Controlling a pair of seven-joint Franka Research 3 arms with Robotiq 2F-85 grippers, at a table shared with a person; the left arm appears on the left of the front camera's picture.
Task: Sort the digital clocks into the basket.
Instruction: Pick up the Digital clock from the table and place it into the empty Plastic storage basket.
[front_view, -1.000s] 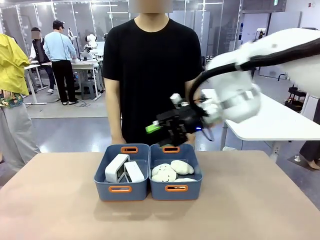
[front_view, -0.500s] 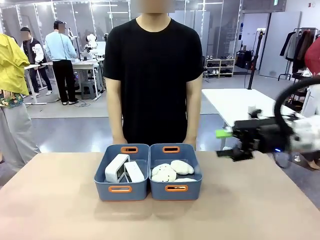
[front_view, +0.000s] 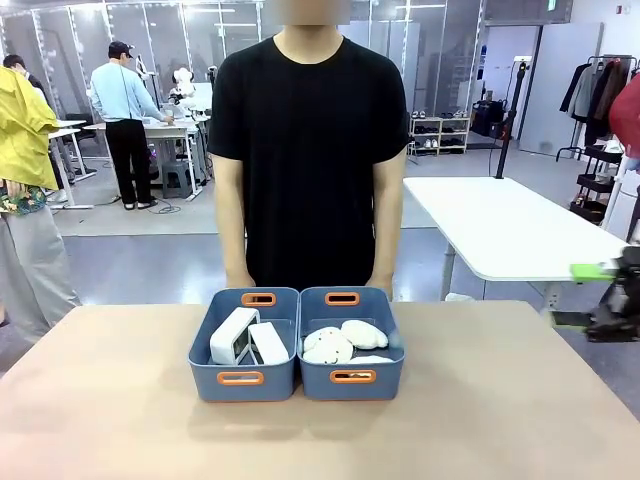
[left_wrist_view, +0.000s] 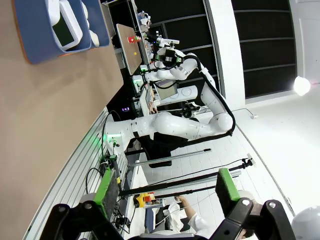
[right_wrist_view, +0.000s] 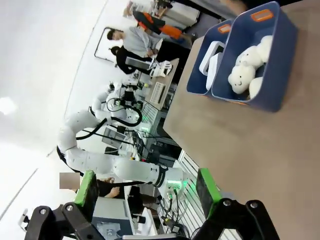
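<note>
Two white digital clocks (front_view: 235, 334) (front_view: 268, 343) lean against each other inside the left blue basket (front_view: 204, 372). In the right wrist view the clocks (right_wrist_view: 210, 57) sit in that basket (right_wrist_view: 199, 84) far off at the upper right. The left wrist view has one clock (left_wrist_view: 66, 27) with its dark face up in the basket (left_wrist_view: 35, 42) at the top left. My right gripper (front_view: 565, 294) hovers open at the table's far right edge, well away from the baskets. Its green pads (right_wrist_view: 88, 189) stand wide apart. My left gripper (left_wrist_view: 166, 186) is open too, with nothing between its fingers.
A second blue bin (front_view: 392, 375) beside the first holds white cloud-shaped soft items (front_view: 342, 342). A person in a black shirt (front_view: 305, 140) stands just behind both bins. A white table (front_view: 500, 225) stands beyond at the right.
My right arm has swung from above the bins out to the picture's right edge, still open. Clocks and bins have not moved.
</note>
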